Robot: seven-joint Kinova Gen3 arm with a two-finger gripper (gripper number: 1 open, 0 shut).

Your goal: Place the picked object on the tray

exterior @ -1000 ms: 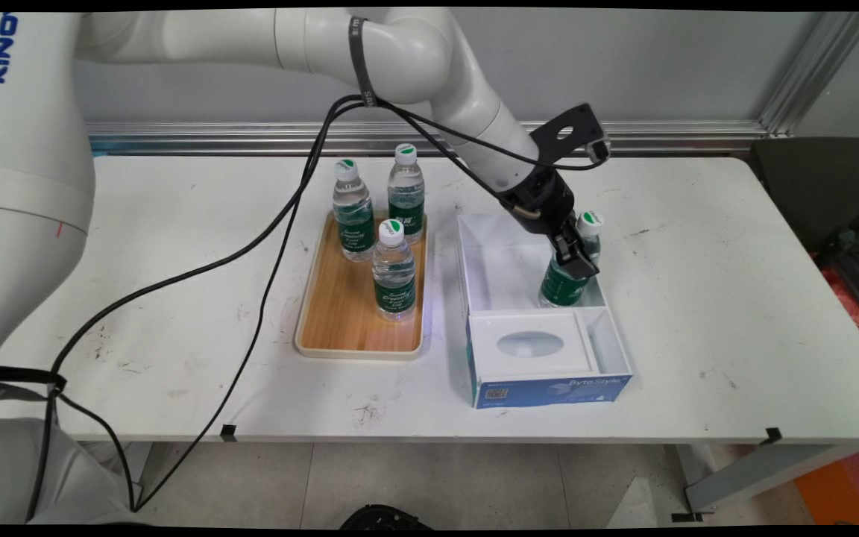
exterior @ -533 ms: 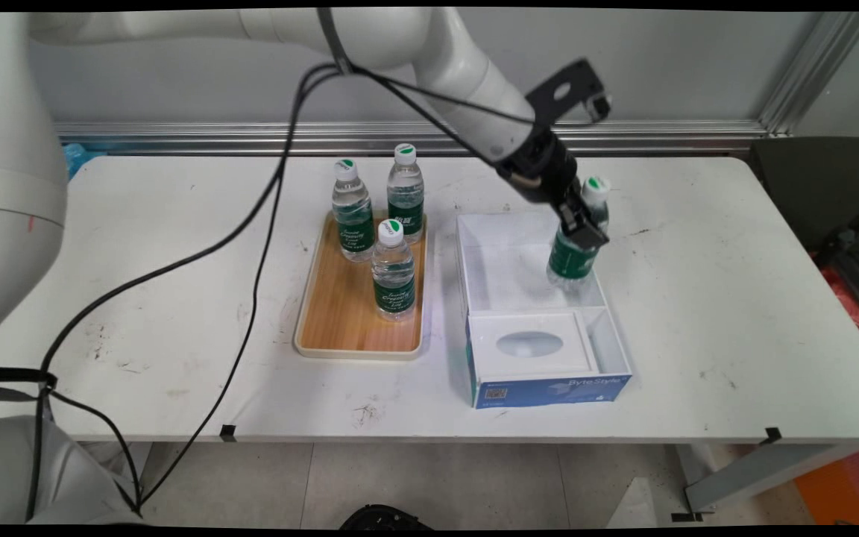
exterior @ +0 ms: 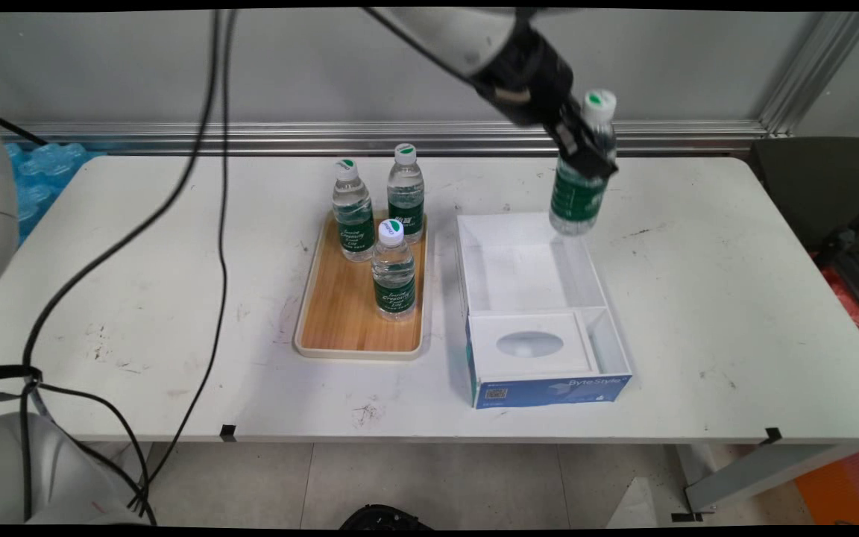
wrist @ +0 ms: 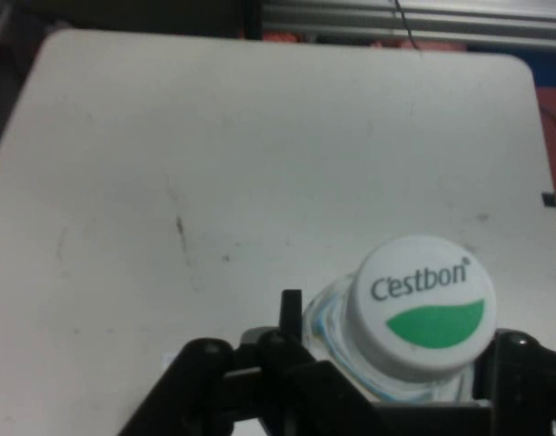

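In the main view we see the gripper [exterior: 582,149] clenched on a water bottle [exterior: 579,190], holding it in the air, slightly tilted, above the far right corner of the open white box [exterior: 541,321]. Three more bottles [exterior: 394,272] stand on the wooden tray [exterior: 340,313] left of the box. In the hand view, the held bottle's white cap [wrist: 421,304] sits between the fingers [wrist: 292,313], above the white table [wrist: 214,182].
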